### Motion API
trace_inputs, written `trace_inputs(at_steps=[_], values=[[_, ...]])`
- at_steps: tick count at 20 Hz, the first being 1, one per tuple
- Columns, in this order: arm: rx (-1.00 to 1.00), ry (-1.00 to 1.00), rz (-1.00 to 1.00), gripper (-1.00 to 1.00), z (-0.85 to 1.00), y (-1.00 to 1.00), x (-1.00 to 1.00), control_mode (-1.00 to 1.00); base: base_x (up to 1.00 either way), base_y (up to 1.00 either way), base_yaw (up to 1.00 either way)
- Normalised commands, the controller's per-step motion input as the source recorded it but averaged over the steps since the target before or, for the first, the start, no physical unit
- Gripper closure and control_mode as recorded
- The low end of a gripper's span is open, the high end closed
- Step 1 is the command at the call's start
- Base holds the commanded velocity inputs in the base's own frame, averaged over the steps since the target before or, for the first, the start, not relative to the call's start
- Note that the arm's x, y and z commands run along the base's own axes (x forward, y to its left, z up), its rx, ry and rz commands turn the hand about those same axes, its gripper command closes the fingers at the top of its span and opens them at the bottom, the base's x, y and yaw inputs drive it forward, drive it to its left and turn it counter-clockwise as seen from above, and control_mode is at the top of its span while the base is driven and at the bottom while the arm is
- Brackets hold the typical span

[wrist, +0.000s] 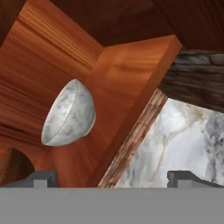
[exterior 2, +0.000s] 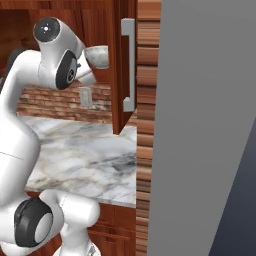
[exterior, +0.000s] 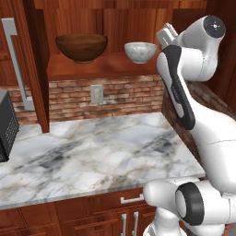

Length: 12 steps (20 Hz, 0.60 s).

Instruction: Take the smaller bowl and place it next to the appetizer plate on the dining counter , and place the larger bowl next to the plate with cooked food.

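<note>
I see the smaller bowl point(exterior: 140, 51) sitting upright on a red wood shelf point(exterior: 103, 67) inside an open wall cabinet. It is pale and speckled like stone. The larger bowl point(exterior: 82, 47) sits on the same shelf, to its left and well apart from it. That one is dark brown wood and wider.

In the hand view the smaller bowl point(wrist: 69, 114) looks tipped on its side, but that is just my camera rolling with the hand. The gripper point(wrist: 113, 178) has its two dark tips spread wide with nothing between them. The bowl is ahead of the tips and not touching them.

My arm point(exterior: 191, 83) reaches up on the right, close to the shelf.

Below the shelf is a brick wall point(exterior: 110, 94) with a pale wall switch point(exterior: 96, 94) on it. Under that lies a marble counter point(exterior: 92, 154) with grey veins. A dark box point(exterior: 7, 124) stands at its far left edge. A grey handle point(exterior: 16, 64) runs down the cabinet door on the left. In the right base view a big grey panel point(exterior 2: 205, 130) stands on the right.

I cannot find any writing or labels to read.
</note>
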Motion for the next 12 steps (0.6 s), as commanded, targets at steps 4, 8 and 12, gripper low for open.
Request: trace_inputs(at_steps=[4,8,12], values=[[0.12,0.01,0.08,-1.00,-0.15,-0.09,0.68,-1.00,0.00,0.00,0.00],[0.09,0.02,0.04,-1.00,-0.04,0.00,0.63,-1.00,0.00,0.00,0.00],[0.01,0.05,0.00,-1.00,0.00,0.04,0.58,-1.00,0.00,0.00,0.00]])
